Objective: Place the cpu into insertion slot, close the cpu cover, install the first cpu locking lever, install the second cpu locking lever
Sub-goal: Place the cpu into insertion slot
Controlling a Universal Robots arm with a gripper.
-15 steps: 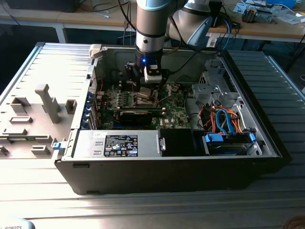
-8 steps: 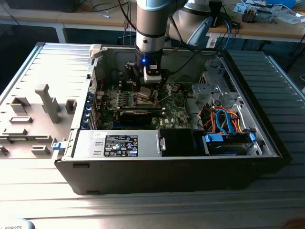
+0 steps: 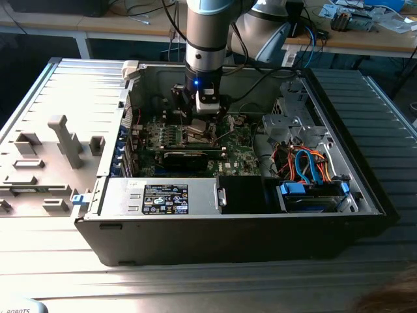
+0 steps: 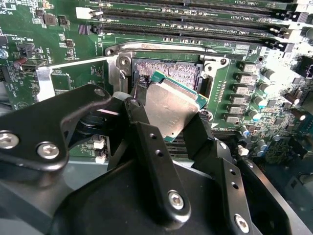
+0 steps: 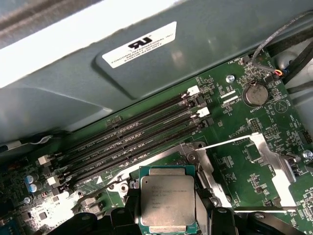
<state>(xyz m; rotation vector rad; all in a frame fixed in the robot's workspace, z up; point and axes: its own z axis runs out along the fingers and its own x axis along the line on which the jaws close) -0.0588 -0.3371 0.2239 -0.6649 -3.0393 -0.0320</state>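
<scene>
My gripper (image 4: 168, 116) is shut on the cpu (image 4: 172, 108), a flat square chip with a dull silver top and green edge, held by two opposite sides between black fingers (image 4: 138, 105). The chip hangs tilted just above the insertion slot (image 4: 166, 71), whose dark pin field and silver frame show beyond it. In the first wrist view the cpu (image 5: 167, 199) covers most of the slot. The cpu cover (image 5: 282, 174) is swung open and stands at a slant over the green board beside the slot; its edge is the silver plate (image 4: 43, 81). In the exterior view the gripper (image 3: 201, 119) is low inside the open computer case.
Long black memory slots (image 5: 132, 142) run close along one side of the slot, with the grey case wall (image 5: 98, 73) beyond. A coin battery (image 5: 255, 94) and capacitors (image 4: 259, 103) stand on the board. A black card (image 3: 189, 156), power supply (image 3: 169, 195) and cables (image 3: 306, 163) crowd the case.
</scene>
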